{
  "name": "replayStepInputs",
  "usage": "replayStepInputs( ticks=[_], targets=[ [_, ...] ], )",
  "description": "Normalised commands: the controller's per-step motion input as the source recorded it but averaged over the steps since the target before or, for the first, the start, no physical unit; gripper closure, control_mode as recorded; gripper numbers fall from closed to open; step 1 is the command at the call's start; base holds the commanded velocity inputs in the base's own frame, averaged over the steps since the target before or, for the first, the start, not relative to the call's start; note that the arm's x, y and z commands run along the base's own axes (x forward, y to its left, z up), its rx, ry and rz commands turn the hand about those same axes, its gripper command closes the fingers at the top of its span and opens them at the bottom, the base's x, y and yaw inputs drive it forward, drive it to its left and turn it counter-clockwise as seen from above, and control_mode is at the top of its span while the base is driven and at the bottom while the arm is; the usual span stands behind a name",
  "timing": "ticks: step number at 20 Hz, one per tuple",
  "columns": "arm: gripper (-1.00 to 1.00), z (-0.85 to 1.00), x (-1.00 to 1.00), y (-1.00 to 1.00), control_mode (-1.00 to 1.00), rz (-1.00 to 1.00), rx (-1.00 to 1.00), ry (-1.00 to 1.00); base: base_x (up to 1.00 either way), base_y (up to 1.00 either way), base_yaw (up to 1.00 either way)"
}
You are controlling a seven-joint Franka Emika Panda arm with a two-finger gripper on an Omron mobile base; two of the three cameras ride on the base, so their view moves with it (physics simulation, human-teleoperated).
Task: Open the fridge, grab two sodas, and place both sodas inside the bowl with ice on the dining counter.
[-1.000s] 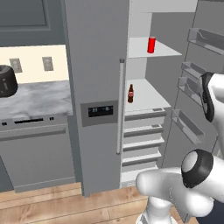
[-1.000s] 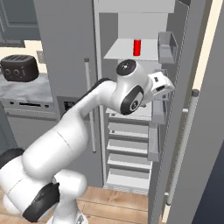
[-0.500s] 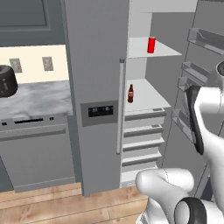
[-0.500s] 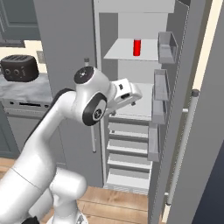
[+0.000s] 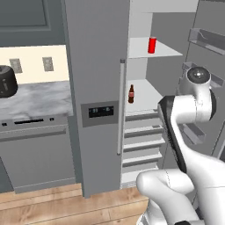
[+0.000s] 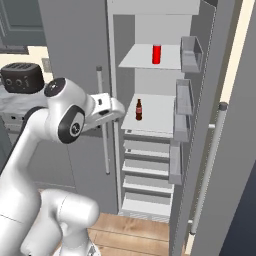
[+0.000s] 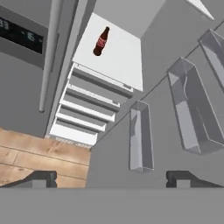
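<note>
While fridge (image 5: pixel 101 88) open, gripper (image 7: pixel 111 178) wide, empty

The open fridge (image 6: pixel 150 30) leaves clear shelf room around the bottle (image 6: pixel 139 109) and can (image 6: pixel 157 54).

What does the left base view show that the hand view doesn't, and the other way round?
Left base view alone: the red can on the upper shelf, the marble worktop, and a dark appliance on it.
Hand view alone: the open gripper with nothing between its fingertips, facing the open fridge.
Both: the open fridge, its display panel, and the brown bottle standing upright on the lower shelf.
</note>
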Motion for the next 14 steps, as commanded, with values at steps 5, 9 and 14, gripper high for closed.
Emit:
replayStepInputs(
  ticks=[5, 9, 14],
  targets=[
    [-1.0, -0.01, -0.04, 0.51, -1.0, 0.0, 0.15, -0.01, 0.0, 0.0, 0.0],
    [-1.0, 0.1, 0.0, 0.01, -1.0, -0.03, 0.04, -0.08, 0.0, 0.0, 0.0],
    [-1.0, 0.01, -0.01, 0.0, -1.0, -0.11, 0.13, -0.07, 0.0, 0.0, 0.0]
  ],
)
